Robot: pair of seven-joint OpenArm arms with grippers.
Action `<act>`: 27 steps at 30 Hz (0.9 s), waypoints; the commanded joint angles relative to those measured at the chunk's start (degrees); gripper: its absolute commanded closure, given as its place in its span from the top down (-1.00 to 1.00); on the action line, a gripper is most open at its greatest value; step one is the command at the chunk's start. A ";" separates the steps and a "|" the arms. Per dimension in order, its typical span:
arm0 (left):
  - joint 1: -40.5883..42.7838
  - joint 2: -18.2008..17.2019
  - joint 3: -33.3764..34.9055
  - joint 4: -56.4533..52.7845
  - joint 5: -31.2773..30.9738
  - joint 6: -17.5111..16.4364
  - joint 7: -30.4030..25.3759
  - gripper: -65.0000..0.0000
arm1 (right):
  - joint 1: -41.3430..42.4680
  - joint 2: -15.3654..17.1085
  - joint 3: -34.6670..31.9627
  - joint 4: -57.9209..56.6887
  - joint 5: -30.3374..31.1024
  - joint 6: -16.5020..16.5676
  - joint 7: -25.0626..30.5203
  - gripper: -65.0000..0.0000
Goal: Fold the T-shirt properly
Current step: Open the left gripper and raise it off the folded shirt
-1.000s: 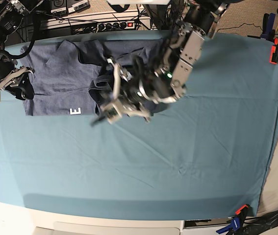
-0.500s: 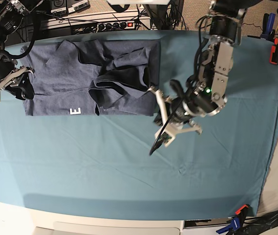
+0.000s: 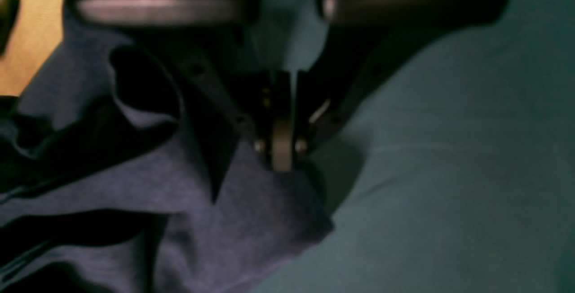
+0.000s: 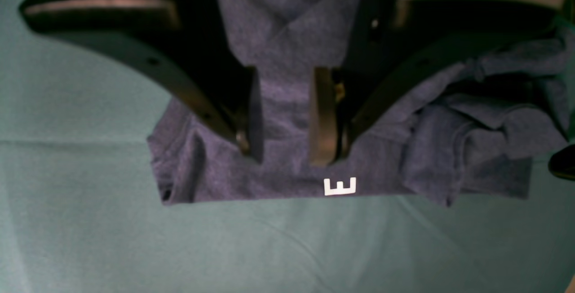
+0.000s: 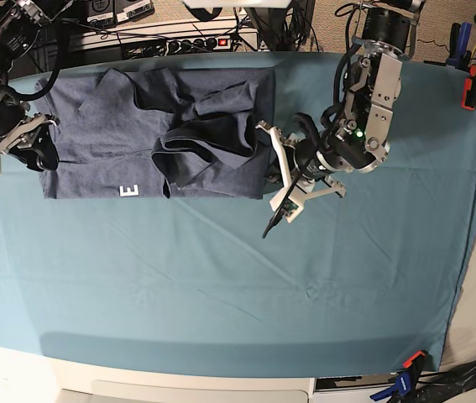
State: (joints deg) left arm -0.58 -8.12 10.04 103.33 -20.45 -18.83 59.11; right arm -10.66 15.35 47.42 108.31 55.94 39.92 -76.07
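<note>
T-shirt (image 5: 154, 134) lay half-folded, rumpled, on cloth (image 5: 305, 277). Left gripper (image 3: 282, 158) was clenched above its corner, pinching no fabric. Right gripper (image 4: 285, 149) hovered unclenched, holding nothing.

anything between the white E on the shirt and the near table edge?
Nothing: the base view shows only bare teal table cloth from the white E on the T-shirt to the near edge.

The heathered slate-blue cotton T-shirt (image 4: 287, 104) looks soft, matt and finely flecked; the plain teal cloth (image 5: 221, 285) covering the tabletop is smooth, matt weave.
</note>
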 commanded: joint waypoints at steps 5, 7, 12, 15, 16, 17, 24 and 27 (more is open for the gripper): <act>-0.22 1.88 -0.04 1.07 -1.40 -0.24 -1.44 -1.00 | 0.31 1.16 0.26 0.76 1.27 0.08 1.53 -0.43; -0.26 3.23 -0.04 1.07 -0.83 -0.24 -2.60 -1.00 | 0.33 1.16 0.26 0.76 1.27 0.08 1.57 -0.43; -0.26 5.42 -0.04 1.03 0.11 -0.24 -3.82 -1.00 | 0.33 1.16 0.26 0.76 1.25 0.08 1.64 -0.43; -0.28 5.75 0.35 0.81 1.90 -0.22 -5.60 -1.00 | 0.33 1.16 0.26 0.76 1.27 0.08 1.77 -0.43; -0.37 5.73 0.87 0.61 3.04 -0.22 -6.16 -1.00 | 0.33 1.16 0.26 0.76 1.27 0.08 1.86 -0.43; -0.37 5.73 1.64 0.44 4.26 -0.20 -6.60 -1.00 | 0.33 1.16 0.26 0.76 1.25 0.08 2.16 -0.43; -0.42 5.75 8.59 -3.15 9.16 1.57 -8.76 -1.00 | 0.33 1.16 0.26 0.76 1.22 0.08 2.60 -0.43; -0.39 5.75 10.25 -3.52 9.11 1.95 -8.37 -1.00 | 0.33 1.16 0.26 0.76 1.22 0.08 2.62 -0.43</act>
State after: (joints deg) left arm -0.03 -2.79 20.23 98.74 -10.72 -16.86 51.81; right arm -10.66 15.35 47.42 108.31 55.96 39.92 -74.81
